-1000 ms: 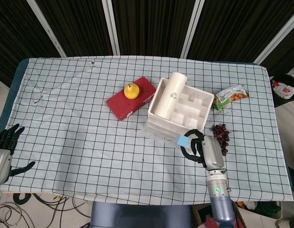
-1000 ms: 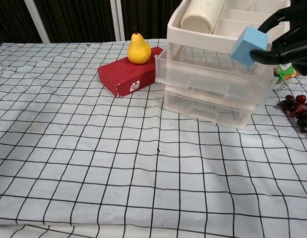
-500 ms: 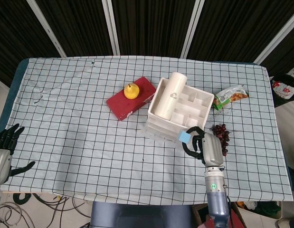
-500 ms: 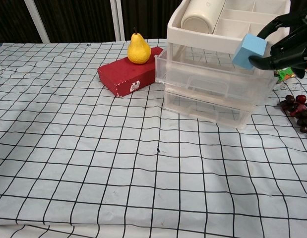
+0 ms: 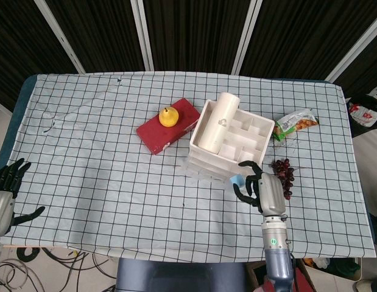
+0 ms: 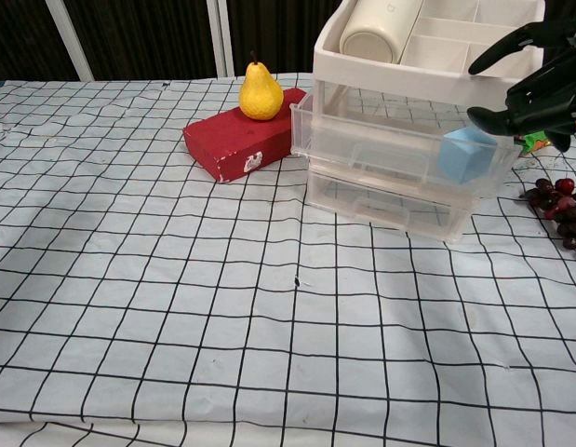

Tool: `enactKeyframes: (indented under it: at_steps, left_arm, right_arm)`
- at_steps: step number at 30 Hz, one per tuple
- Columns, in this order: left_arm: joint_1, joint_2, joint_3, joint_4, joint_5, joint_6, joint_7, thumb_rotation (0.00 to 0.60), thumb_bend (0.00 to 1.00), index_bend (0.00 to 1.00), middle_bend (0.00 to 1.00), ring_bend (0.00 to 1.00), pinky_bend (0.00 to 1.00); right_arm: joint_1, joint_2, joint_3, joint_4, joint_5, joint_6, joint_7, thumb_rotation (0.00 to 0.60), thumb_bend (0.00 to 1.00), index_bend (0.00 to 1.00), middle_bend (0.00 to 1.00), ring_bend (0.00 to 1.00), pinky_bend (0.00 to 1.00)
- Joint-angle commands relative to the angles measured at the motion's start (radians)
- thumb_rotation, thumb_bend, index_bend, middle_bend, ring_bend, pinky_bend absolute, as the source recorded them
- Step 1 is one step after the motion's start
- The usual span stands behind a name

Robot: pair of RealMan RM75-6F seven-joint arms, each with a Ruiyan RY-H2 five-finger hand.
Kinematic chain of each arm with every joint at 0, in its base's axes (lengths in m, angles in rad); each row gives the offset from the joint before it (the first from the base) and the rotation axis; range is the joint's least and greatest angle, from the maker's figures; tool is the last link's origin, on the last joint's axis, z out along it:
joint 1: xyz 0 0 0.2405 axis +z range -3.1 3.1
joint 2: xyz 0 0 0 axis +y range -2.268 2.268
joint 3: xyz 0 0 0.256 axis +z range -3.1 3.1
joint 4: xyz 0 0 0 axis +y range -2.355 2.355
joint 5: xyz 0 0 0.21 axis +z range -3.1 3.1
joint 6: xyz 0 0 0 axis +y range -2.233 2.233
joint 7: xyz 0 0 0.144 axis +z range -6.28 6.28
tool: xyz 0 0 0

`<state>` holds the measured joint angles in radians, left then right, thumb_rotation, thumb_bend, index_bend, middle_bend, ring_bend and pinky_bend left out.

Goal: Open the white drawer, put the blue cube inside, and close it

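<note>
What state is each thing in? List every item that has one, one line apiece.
upper drawer: pulled open.
lower drawer: pushed in.
blue cube: inside the upper drawer, released.
right hand: above the cube, fingers apart, holding nothing.
left hand: at the table's near edge, fingers apart, holding nothing.
white bottle: lying on its side in the top tray.
pear: upright on the red box.

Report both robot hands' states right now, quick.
Left robot hand: open, holding nothing.
Right robot hand: open, fingers spread above the blue cube, which lies in the drawer.
</note>
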<state>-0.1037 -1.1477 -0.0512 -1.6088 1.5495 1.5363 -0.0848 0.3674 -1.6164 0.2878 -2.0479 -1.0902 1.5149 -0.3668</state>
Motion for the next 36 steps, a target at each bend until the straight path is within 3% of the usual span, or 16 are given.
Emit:
enactKeyframes:
  at_steps: [1,4,7,15,24,31,36]
  left_arm:
    - [0.000,0.000,0.000,0.000,0.000,0.000,0.000,0.600,0.05,0.00,0.00,0.00,0.00]
    - [-0.001,0.000,0.000,0.000,0.001,-0.001,0.000,0.600,0.05,0.00,0.00,0.00,0.00]
    - [0.000,0.000,0.000,0.000,0.000,0.000,0.000,0.600,0.05,0.00,0.00,0.00,0.00]
    - [0.000,-0.001,0.000,-0.001,-0.001,-0.001,0.000,0.600,0.05,0.00,0.00,0.00,0.00]
    - [0.000,-0.002,0.000,0.000,-0.001,0.000,0.001,0.600,0.05,0.00,0.00,0.00,0.00]
    - [-0.001,-0.001,-0.003,0.001,-0.006,-0.003,-0.002,0.600,0.05,0.00,0.00,0.00,0.00]
    - [-0.002,0.000,-0.004,-0.001,-0.009,-0.006,-0.006,0.600,0.05,0.00,0.00,0.00,0.00]
  right_arm:
    - [-0.004,0.004,-0.005,-0.007,-0.003,0.000,0.004,0.600,0.26,0.32,0.84,0.87,0.78]
    - [-0.014,0.014,-0.015,-0.027,-0.006,-0.001,0.015,0.600,0.27,0.36,0.83,0.87,0.78]
    - [-0.031,0.030,-0.040,-0.058,-0.036,0.005,0.032,0.600,0.34,0.51,0.83,0.87,0.78]
    - [-0.098,0.104,-0.174,-0.147,-0.196,0.001,0.133,0.600,0.49,0.76,0.83,0.86,0.78]
    - [-0.119,0.122,-0.263,-0.139,-0.187,-0.094,0.193,0.600,0.55,0.78,0.83,0.86,0.78]
    - [-0.098,0.039,-0.255,-0.091,-0.137,-0.155,0.180,0.600,0.55,0.78,0.83,0.86,0.78]
    - [-0.065,-0.033,-0.217,-0.053,-0.083,-0.196,0.147,0.600,0.55,0.78,0.83,0.86,0.78]
